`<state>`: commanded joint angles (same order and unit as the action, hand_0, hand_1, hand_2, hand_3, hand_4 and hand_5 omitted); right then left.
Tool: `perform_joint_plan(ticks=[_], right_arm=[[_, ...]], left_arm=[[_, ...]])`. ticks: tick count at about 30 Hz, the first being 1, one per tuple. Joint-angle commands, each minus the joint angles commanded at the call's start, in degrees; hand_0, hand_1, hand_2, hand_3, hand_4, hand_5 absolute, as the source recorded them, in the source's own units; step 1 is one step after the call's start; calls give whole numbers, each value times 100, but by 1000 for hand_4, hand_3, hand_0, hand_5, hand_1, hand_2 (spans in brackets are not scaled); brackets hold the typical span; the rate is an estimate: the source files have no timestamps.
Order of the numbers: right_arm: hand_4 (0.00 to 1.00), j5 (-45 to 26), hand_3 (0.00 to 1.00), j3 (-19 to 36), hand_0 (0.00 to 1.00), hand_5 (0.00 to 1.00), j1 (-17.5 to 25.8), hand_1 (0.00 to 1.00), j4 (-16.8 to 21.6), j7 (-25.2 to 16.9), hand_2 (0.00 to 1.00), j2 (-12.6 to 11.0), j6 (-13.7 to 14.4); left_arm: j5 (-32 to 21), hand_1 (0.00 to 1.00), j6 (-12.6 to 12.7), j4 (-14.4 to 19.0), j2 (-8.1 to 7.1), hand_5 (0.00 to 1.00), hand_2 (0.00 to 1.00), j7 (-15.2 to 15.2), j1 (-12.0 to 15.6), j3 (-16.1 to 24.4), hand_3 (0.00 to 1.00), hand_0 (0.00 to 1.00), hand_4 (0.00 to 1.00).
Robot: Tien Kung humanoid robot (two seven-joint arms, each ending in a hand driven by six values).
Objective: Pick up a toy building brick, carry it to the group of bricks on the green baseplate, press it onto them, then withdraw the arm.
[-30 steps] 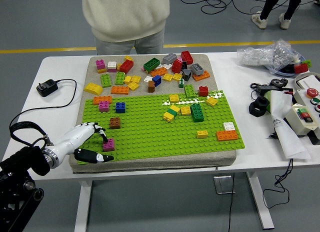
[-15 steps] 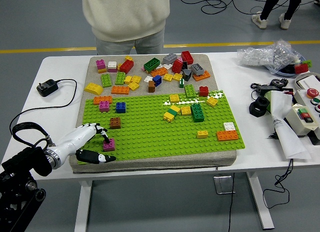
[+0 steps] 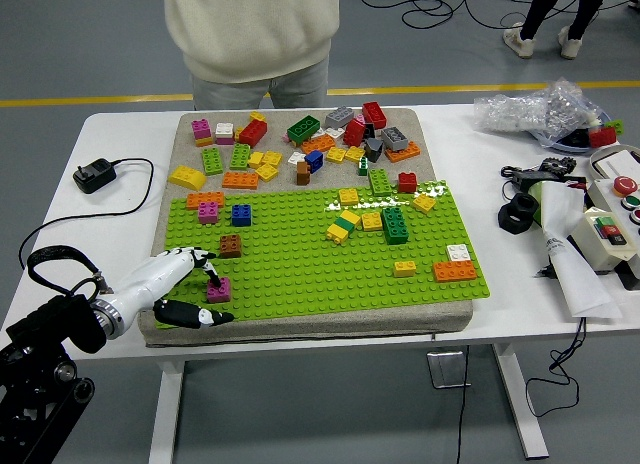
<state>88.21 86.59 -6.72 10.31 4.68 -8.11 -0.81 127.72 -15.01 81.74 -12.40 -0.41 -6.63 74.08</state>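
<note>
The one left hand [image 3: 190, 287] is open at one magenta brick [image 3: 218, 290] on the green baseplate [image 3: 300, 269].

Green studded baseplate [image 3: 300, 259]: open central and near-right stretch, passable. Obstacles: brown brick [image 3: 230, 246] and magenta brick [image 3: 218, 290] near left; yellow-green brick cluster [image 3: 370, 222] mid-right; orange brick [image 3: 454, 271] right; loose brick pile [image 3: 310, 144] beyond.

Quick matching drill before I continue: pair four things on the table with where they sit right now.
Things:
1. magenta brick
2. brown brick
3. orange brick
4. black charger

Places:
A. on the bare table, left of the mat
B. baseplate's right edge
C. at the left hand's fingertips, near-left corner of the baseplate
D. just beyond the magenta brick

Pairs: 1-C, 2-D, 3-B, 4-A
</note>
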Motion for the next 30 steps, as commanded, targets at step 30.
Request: perform_joint_plan(ticks=[30], right_arm=[[998, -26, 737, -16, 761, 683, -16, 676, 0, -3, 718, -16, 0]], left_arm=[[46, 998, 151, -150, 88, 519, 935, 39, -77, -93, 596, 998, 977]])
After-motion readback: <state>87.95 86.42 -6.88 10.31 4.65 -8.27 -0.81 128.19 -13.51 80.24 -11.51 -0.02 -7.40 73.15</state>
